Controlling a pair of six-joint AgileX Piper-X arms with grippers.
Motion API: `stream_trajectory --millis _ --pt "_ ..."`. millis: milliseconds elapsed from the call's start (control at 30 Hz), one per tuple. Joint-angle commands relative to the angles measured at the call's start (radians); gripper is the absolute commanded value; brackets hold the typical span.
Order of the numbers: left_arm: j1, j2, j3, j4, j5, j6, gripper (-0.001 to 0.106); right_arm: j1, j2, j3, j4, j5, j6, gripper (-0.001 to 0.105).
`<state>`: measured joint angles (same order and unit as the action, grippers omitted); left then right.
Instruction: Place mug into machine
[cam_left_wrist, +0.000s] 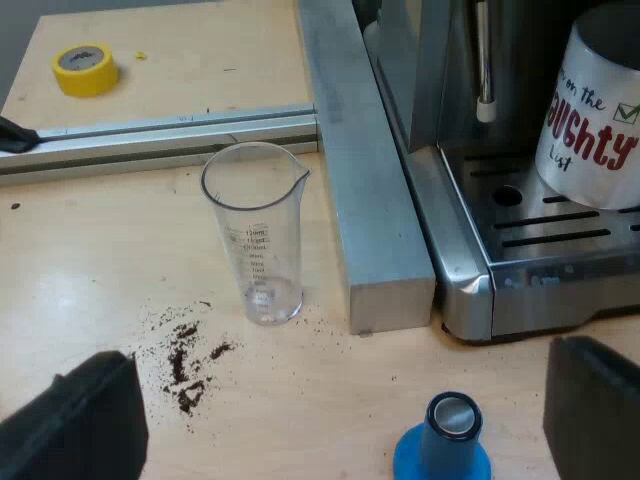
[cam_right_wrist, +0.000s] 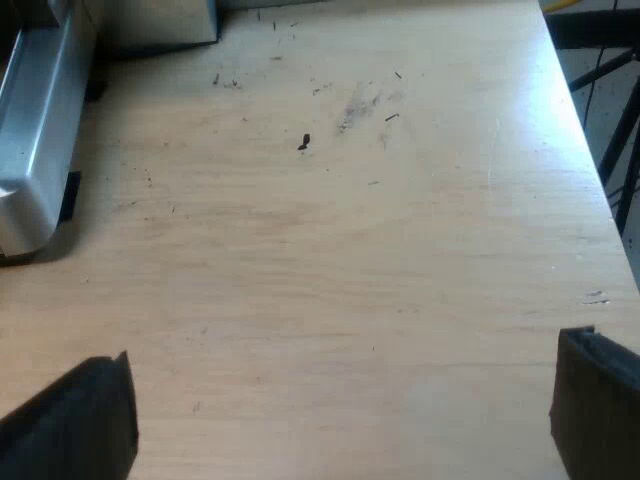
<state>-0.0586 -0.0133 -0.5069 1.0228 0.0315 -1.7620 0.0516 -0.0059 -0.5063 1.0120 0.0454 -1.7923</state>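
Left wrist view first: my left gripper (cam_left_wrist: 340, 400) hangs wide open and holds nothing, its two black fingers spread above the wooden table (cam_left_wrist: 90, 280). Just beneath it stands the blue tamper (cam_left_wrist: 442, 445), with a scatter of coffee grounds (cam_left_wrist: 190, 365) close by. A little farther out, the measuring glass (cam_left_wrist: 255, 235) stands upright and clear. Beyond it a metal rail (cam_left_wrist: 365, 180) runs beside the espresso machine (cam_left_wrist: 470, 290). And there's the mug (cam_left_wrist: 595, 110), white with red lettering, sitting on the machine's drip tray (cam_left_wrist: 520, 225) near the steam wand (cam_left_wrist: 485, 70). In the right wrist view my right gripper (cam_right_wrist: 340, 400) is open too, gripping nothing, over the tabletop. I judge the placing done; what's left is to check that the mug sits squarely.
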Motion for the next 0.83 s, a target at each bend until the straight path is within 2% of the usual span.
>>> stream_trajectory --millis 33,833 --pt "0.000 -0.138 -0.002 -0.016 -0.014 -0.013 0.081 0.001 -0.045 -0.007 -0.011 -0.005 0.000 0.085" --pt "-0.015 -0.140 0.003 -0.027 -0.013 -0.010 0.081 0.001 -0.045 -0.007 -0.011 -0.005 0.000 0.085"
